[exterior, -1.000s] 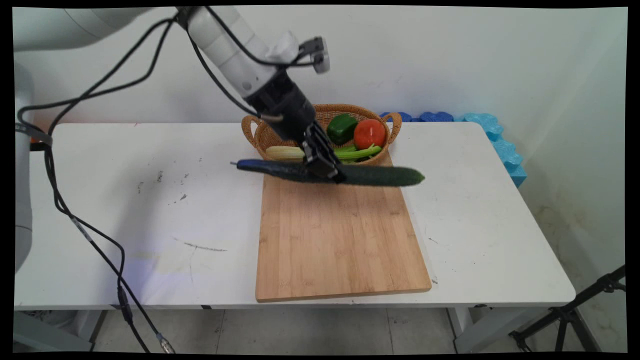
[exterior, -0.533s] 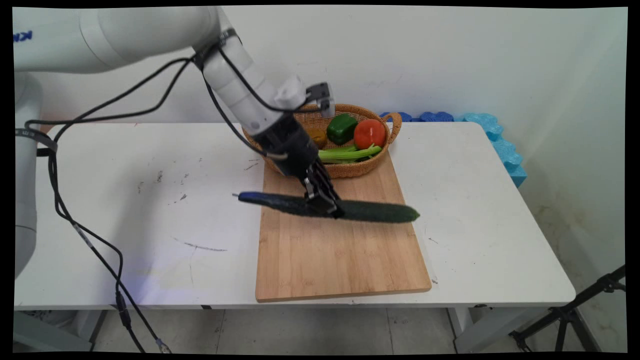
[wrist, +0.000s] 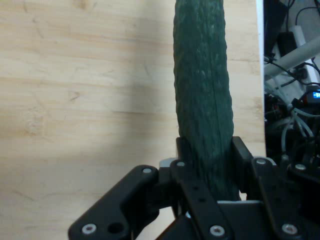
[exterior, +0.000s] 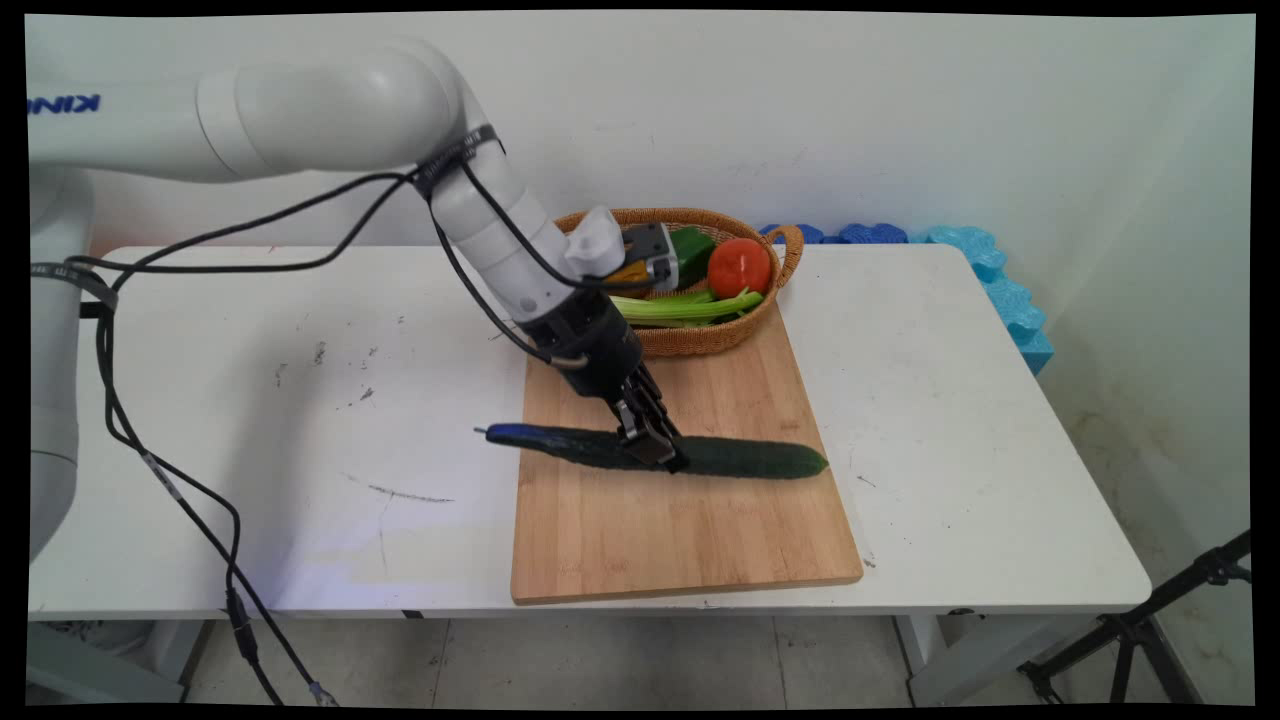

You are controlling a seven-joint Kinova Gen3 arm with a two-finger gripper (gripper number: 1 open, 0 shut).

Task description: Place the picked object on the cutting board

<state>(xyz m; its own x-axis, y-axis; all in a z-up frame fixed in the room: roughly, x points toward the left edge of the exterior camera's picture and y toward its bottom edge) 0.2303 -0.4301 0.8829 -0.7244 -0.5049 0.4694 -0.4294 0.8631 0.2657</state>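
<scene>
Where the black two-finger claw [exterior: 655,452] pinches it near mid-length, the long dark-green bumpy cucumber [exterior: 740,458] lies level across the pale bamboo cutting board [exterior: 680,530] directly below, touching or just above it; I cannot tell which. It looks stiff, fairly heavy and a little slick, so a central hold suits it. Beyond the claw sits a woven wicker basket [exterior: 715,340] holding a red tomato [exterior: 739,267].

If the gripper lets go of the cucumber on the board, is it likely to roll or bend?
The cucumber stays straight while the gripper holds it mid-length, so it seems stiff. Round and long, it may roll on the flat cutting board.
</scene>
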